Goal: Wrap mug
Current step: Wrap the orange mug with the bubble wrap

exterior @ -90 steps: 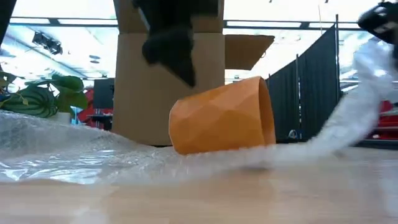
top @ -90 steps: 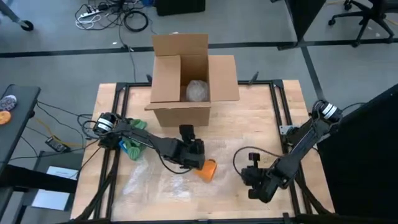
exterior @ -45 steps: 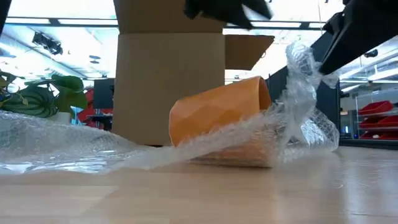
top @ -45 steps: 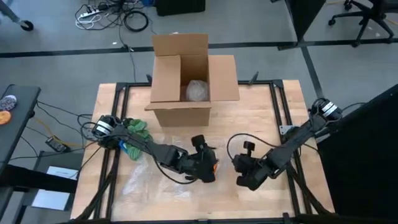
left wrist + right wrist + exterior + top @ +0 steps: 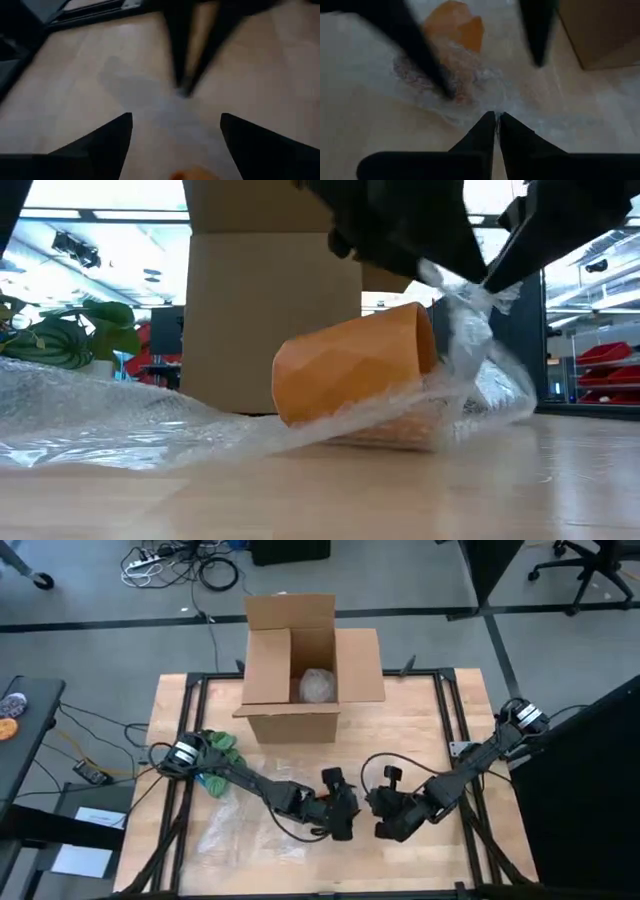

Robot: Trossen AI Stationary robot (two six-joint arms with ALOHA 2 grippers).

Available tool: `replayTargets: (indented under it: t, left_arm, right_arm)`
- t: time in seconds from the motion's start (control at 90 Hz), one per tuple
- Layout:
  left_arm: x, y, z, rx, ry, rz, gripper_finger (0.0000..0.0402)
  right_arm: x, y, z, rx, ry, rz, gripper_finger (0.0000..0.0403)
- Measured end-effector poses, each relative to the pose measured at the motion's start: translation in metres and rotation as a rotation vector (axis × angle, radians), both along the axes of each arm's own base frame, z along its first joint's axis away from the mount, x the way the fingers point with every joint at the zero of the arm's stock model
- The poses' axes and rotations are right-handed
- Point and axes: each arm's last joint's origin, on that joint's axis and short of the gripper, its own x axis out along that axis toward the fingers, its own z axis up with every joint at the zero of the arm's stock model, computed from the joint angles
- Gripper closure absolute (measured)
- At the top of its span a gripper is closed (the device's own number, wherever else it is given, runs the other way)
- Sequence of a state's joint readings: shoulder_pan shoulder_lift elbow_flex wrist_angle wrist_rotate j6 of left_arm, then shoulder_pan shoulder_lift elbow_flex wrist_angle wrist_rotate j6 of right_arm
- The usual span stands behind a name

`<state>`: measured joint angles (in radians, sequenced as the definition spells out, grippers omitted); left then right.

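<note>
Orange mug (image 5: 355, 370) on its side on the bubble wrap (image 5: 120, 420), near-centre of the table (image 5: 420, 720), in front of the cardboard box (image 5: 300, 665). Over the last second, right gripper (image 5: 496, 125) brought in leftward from the near right; its free edge of wrap pulled up from the table and folded over the mug's open end. Fingers pinched tight together on that edge, seen in the right wrist view. Left gripper (image 5: 175, 137) moved right from beside the mug to directly above it, fingers spread wide, nothing held, now just beside the right gripper. Judgement: first fold made, mug only partly covered; left side of sheet flat; likely handover or pinning of the flap next.
</note>
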<state>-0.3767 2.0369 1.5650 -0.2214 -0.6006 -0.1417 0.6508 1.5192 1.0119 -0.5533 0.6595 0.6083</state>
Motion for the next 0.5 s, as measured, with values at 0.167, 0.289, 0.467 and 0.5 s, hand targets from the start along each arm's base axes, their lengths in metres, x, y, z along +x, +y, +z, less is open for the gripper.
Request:
replayTargets:
  t: [0.167, 0.289, 0.467, 0.5]
  left_arm:
    - [0.001, -0.002, -0.004, 0.003, 0.002, -0.008, 0.0112]
    - [0.003, 0.0, -0.007, 0.026, 0.018, -0.015, 0.0116]
    - [0.004, 0.001, -0.007, 0.026, 0.005, -0.009, 0.0178]
    - [0.004, 0.001, -0.007, 0.026, 0.005, -0.01, 0.02]
  right_arm:
    - [0.001, 0.002, 0.001, 0.007, -0.02, 0.009, 0.0403]
    - [0.003, 0.006, 0.003, 0.0, -0.043, 0.05, 0.0403]
    - [0.0, 0.014, 0.006, -0.02, -0.06, 0.118, 0.0392]
    - [-0.002, 0.015, 0.006, -0.021, -0.06, 0.124, 0.0387]
